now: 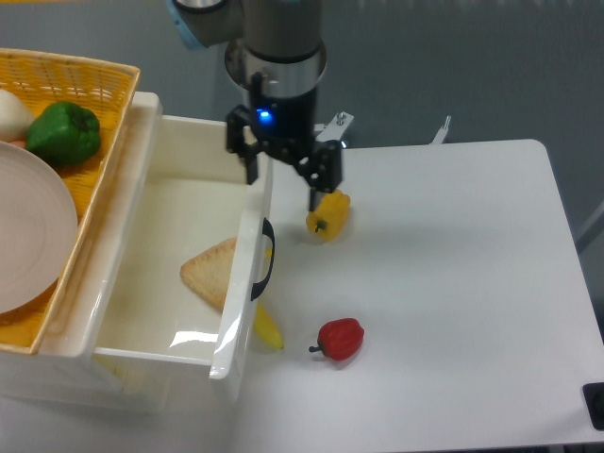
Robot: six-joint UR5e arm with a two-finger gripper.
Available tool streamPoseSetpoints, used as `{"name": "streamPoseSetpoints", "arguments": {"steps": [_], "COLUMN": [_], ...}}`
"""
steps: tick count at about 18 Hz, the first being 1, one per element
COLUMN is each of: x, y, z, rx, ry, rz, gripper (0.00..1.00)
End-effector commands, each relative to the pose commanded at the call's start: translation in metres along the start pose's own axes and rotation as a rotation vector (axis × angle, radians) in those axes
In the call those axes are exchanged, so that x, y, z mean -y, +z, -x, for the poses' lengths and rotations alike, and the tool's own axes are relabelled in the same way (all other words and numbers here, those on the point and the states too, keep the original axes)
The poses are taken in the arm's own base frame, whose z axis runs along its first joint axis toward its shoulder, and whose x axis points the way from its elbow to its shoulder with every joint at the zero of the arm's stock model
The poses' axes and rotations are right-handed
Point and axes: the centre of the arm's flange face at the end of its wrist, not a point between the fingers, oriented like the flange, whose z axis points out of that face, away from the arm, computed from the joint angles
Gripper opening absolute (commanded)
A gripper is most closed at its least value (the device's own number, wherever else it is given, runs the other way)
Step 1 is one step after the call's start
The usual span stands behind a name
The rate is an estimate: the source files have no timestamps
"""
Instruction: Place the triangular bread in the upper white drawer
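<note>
Fingers [316, 193] of the gripper [283, 184] are spread wide with nothing between them, 1 hanging by the drawer's front wall, the other just above the yellow pepper [327, 213]. The triangular bread [212, 274] lies flat on the floor of the upper white drawer [123, 302], close to the front wall and its black handle [266, 260]. By these signs the placing looks done; all that seems left is for the arm to clear off. A banana [268, 327] pokes out beneath the drawer front, a red pepper [341, 338] lies nearby, and a yellow basket [90, 170] with a green pepper [62, 132] sits alongside.
</note>
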Motion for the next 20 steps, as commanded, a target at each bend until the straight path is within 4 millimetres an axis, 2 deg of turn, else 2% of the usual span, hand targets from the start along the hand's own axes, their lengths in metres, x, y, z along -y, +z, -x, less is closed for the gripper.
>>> {"name": "streamPoseSetpoints", "arguments": {"steps": [2,4,7,9,13,15,17,20], "x": [-0.008,-0.014,-0.034,-0.05,-0.075,-0.081,-0.096,-0.101], "y": [0.001,0.011,0.026,0.042,0.089,0.105,0.118,0.143], "z": [0.008,0.019,0.045,0.064,0.099,0.11,0.129,0.147], "rx": [0.021,0.014,0.004,-0.017,-0.069,-0.085,-0.104,-0.139], "ry": [-0.012,-0.024,0.009,0.025,0.046,0.085,0.111,0.203], "rz": [0.036,0.053,0.089,0.111,0.172,0.202,0.206,0.21], "gripper": [1.0,1.0,1.0,1.0,1.0,1.0,1.0,1.0]}}
